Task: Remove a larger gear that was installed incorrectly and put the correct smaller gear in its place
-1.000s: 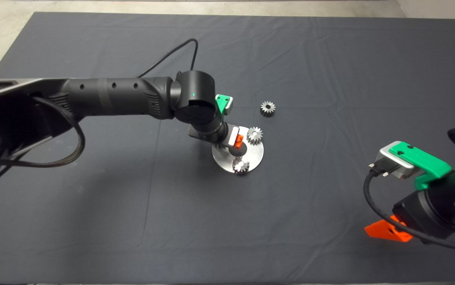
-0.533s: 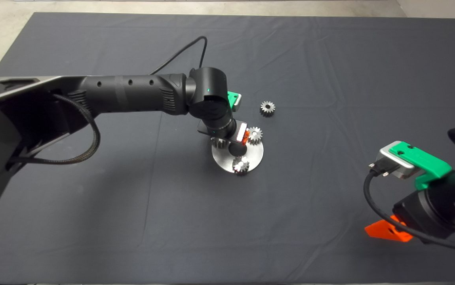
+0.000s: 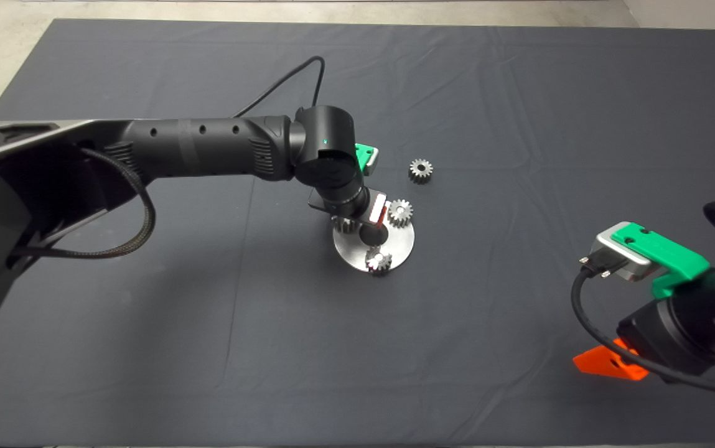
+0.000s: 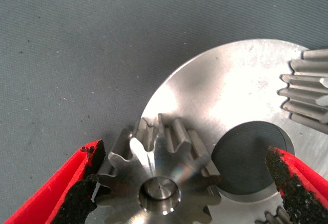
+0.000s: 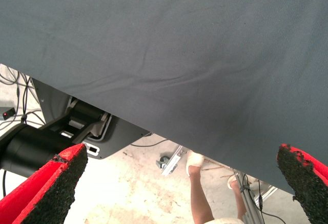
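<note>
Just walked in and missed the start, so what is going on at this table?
The left end effector is down over a round metal plate, its open fingers straddling the larger gear seated on a pin there. Two small gears also sit on the plate. The smaller gear lies loose on the mat nearby. The right end effector waits, open, at the mat's lower right edge.

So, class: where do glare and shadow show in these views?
Left wrist view: bright glare on the larger gear and the round plate. Head view: the left arm casts a soft shadow on the mat. Right wrist view: glare on the floor, the mat dimmer.
</note>
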{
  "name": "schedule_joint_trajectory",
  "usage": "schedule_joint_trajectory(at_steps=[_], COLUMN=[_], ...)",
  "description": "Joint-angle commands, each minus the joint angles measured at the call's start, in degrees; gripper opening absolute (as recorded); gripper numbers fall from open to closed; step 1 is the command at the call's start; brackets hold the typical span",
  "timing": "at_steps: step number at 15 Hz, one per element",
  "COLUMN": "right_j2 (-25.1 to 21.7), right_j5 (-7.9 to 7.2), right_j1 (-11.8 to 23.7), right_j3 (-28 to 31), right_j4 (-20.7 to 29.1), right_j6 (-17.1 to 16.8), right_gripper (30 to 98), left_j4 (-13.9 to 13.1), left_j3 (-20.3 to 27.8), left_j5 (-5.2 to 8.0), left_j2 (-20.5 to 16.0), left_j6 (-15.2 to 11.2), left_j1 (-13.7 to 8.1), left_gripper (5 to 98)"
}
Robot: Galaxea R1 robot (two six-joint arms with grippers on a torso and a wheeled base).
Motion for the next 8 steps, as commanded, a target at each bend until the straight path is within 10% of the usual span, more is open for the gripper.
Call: schedule_joint_trajectory(at_steps=[1, 8], right_j2=[-0.2, 0.0], right_j5=[-3.41, -3.41], right_j1=[3.6, 4.7], right_j3=[-1.7, -5.6], right_j4=[1.5, 1.5], right_j6=[-3.6, -7.6], right_gripper=[97.7, 97.7], left_j4=[0.3, 0.3], left_j3=[3.0, 3.9], left_j5=[0.37, 3.07], left_j2=[-0.3, -0.9], left_j6=[0.5, 1.1], left_j1=[-0.7, -0.8], left_gripper=[80.1, 70.7])
